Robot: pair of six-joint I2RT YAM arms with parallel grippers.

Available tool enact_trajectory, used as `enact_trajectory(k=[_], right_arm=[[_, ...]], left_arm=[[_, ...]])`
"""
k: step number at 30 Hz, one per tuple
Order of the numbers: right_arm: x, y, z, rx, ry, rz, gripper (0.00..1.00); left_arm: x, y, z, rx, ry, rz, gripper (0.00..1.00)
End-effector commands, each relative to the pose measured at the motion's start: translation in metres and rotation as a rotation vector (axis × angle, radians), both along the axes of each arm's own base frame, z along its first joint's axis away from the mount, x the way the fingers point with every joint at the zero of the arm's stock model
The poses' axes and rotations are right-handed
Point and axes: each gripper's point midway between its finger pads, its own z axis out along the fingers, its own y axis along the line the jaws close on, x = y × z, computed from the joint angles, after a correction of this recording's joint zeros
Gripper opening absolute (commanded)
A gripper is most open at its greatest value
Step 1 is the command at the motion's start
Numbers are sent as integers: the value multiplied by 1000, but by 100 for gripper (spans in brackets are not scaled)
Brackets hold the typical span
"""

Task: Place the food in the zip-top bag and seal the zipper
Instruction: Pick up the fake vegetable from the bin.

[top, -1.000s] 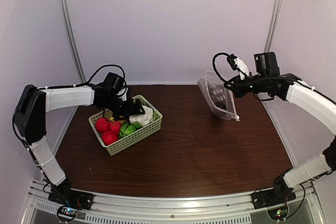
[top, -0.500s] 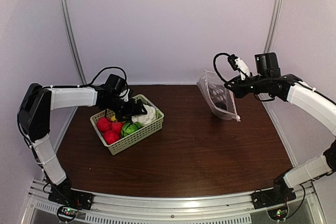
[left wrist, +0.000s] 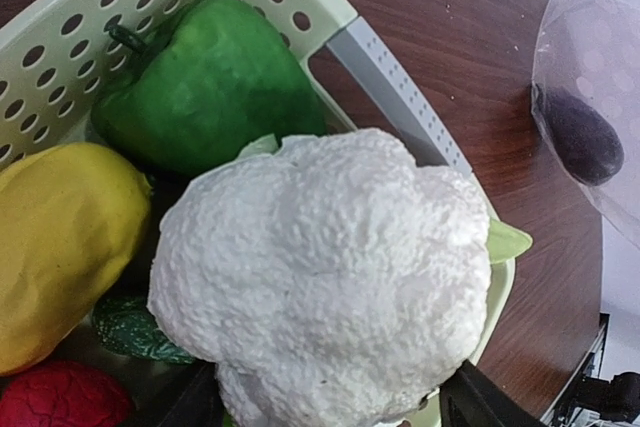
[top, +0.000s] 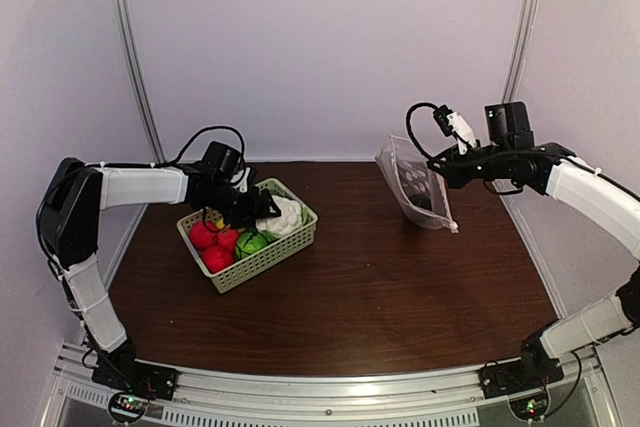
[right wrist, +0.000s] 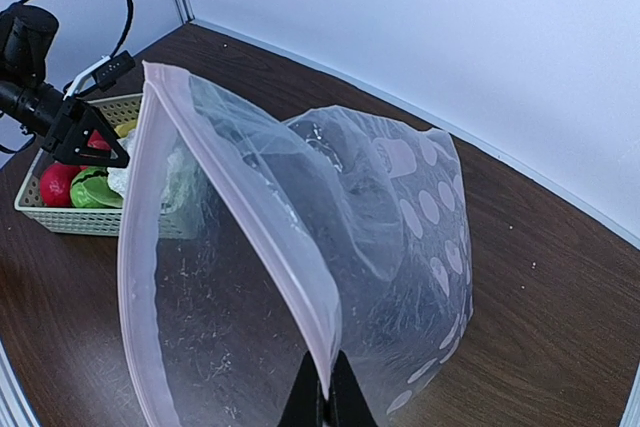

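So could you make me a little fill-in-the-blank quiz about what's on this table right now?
The left gripper straddles the white ____ in the basket.
The right gripper holds up the dotted clear ____ by its mouth edge.
The pepper next to the yellow piece is ____.
Missing words: cauliflower; bag; green.

The cauliflower (left wrist: 320,277) is rough, pebbled and matt; the pepper (left wrist: 200,87) smooth and dull; the basket (left wrist: 60,37) perforated matt plastic; the bag (right wrist: 380,237) clear glossy film; the table (top: 380,287) dark wood-grain.
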Motion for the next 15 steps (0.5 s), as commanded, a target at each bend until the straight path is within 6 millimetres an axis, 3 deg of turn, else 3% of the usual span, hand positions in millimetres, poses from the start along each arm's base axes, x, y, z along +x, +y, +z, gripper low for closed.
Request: enact_trajectory(k=[1, 10, 15], right_arm=[[-3, -2, 9, 21, -21, -7, 0], [-2, -2, 10, 21, -23, -8, 0], [-2, -2, 9, 20, -20, -10, 0]], left_arm=[[9, 0, 10, -11, -55, -2, 71], [5, 10, 60, -1, -163, 4, 59], [-1, 16, 97, -15, -238, 4, 55]])
